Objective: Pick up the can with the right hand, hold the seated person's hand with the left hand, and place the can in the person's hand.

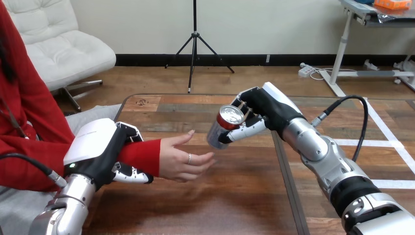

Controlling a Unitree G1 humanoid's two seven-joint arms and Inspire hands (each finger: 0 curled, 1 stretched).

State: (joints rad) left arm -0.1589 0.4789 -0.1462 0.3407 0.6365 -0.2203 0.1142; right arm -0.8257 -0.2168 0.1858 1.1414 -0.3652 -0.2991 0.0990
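A silver can [222, 126] with a red top hangs tilted above the middle of the wooden table [244, 196], top toward me. My right hand [259, 111] is shut on it, fingers and thumb curled round its body. Just left of the can lies the person's hand [181, 159], thumb up and open, its fingertips a short way from the can's lower end. My left hand [100, 154] is shut on the person's forearm at the red sleeve [139, 155], fingers over it and thumb under it.
A dark seam [288, 186] runs front to back across the table, right of the can. The table's far edge [205, 95] lies beyond both hands. The person sits at the left side.
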